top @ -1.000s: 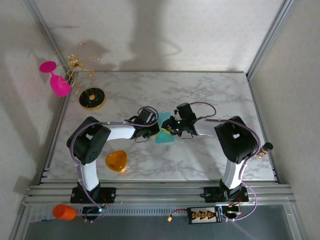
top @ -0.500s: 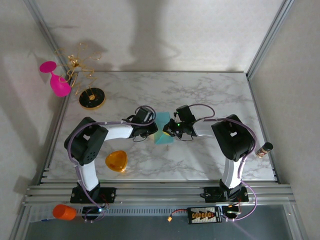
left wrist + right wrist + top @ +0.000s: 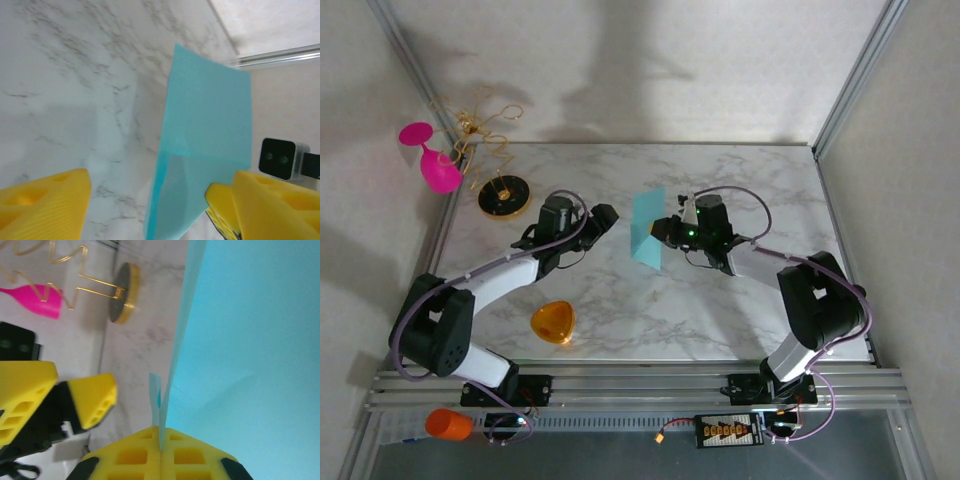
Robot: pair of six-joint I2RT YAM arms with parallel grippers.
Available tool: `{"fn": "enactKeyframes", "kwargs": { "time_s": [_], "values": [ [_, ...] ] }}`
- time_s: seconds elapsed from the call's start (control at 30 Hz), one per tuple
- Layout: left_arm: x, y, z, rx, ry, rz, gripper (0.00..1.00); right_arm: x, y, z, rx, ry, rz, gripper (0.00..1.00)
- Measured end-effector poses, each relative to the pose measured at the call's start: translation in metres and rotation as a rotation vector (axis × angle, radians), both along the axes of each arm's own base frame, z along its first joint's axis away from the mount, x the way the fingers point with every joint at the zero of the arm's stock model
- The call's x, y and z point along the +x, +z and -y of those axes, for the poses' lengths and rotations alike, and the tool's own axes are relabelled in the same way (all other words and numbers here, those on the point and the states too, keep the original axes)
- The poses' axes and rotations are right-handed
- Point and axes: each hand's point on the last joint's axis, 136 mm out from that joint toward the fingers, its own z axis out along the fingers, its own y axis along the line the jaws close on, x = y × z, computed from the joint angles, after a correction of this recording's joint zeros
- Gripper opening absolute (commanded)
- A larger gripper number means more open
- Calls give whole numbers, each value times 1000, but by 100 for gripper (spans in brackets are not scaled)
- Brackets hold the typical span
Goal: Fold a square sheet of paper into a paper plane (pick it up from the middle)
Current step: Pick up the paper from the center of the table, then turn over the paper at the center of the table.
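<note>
1. Progress: the sheet of paper (image 3: pixel 647 228) is off the marble table (image 3: pixel 740 300), held on edge over its middle. It shows a crease and a doubled layer along one side, but no pointed nose or wings. Judged from this, only early folds are done and most of the folding is still to do.
2. Right gripper (image 3: pixel 663 231): clenched on the sheet's edge, pads pressed together with the paper between them. The arm reaches in from the right.
3. Left gripper (image 3: pixel 604 217): jaws spread, grasping nothing, near the sheet's left side and apart from it. The arm stretches out raised.
</note>
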Motion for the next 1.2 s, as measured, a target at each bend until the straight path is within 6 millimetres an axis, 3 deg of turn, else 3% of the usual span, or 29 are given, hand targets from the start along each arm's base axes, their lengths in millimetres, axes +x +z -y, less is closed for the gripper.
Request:
{"fn": "enactKeyframes", "kwargs": {
  "time_s": [0.1, 0.5, 0.73, 0.97, 1.2],
  "values": [
    [-7, 12, 8, -78, -48, 38, 99, 0, 19, -4, 59, 24, 40, 0],
    [-28, 68, 36, -296, -217, 207, 96, -3, 63, -13, 235, 98, 35, 0],
    [-32, 68, 49, -327, -275, 201, 76, -1, 88, -16, 291, 126, 52, 0],
    [-26, 77, 56, -377, -300, 221, 51, 1, 97, -16, 310, 140, 47, 0],
    [-19, 97, 61, -393, -316, 270, 37, 7, 105, -16, 313, 146, 45, 0]
  ]
}}
